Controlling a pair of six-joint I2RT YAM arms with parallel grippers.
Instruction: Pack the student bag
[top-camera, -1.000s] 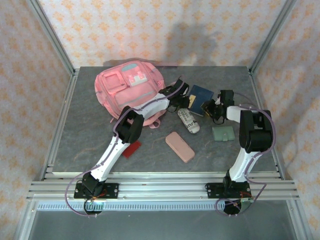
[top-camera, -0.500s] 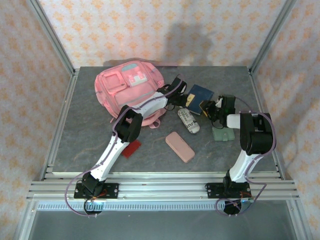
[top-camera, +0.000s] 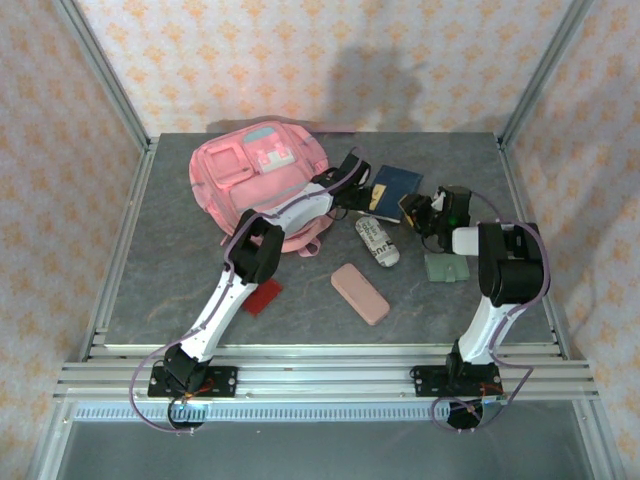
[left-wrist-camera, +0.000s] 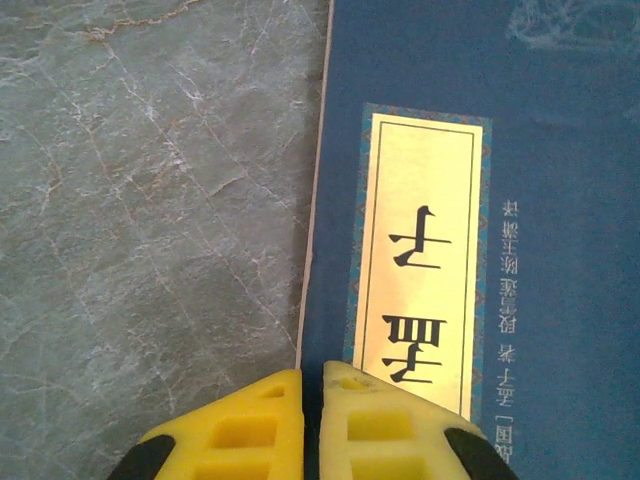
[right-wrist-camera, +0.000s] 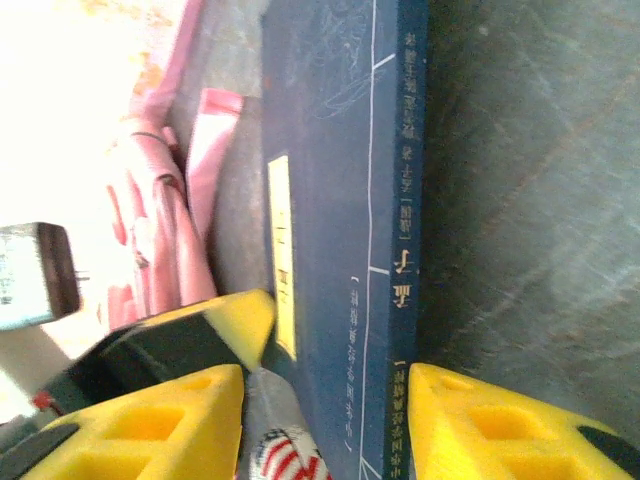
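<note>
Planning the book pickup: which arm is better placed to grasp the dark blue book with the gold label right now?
Right, probably. The right hand is open, with its yellow fingers either side of the dark blue gold-labelled book. The left hand is shut, tips at the book's edge, so it would need to open first.

The blue book (left-wrist-camera: 480, 120) carries a gold label (left-wrist-camera: 420, 250), at centre frame in the left wrist view, with the large characters 孟子 upside down. Small characters beside it are too fine to read. In the right wrist view, its spine (right-wrist-camera: 400, 200) also shows 子.
</note>
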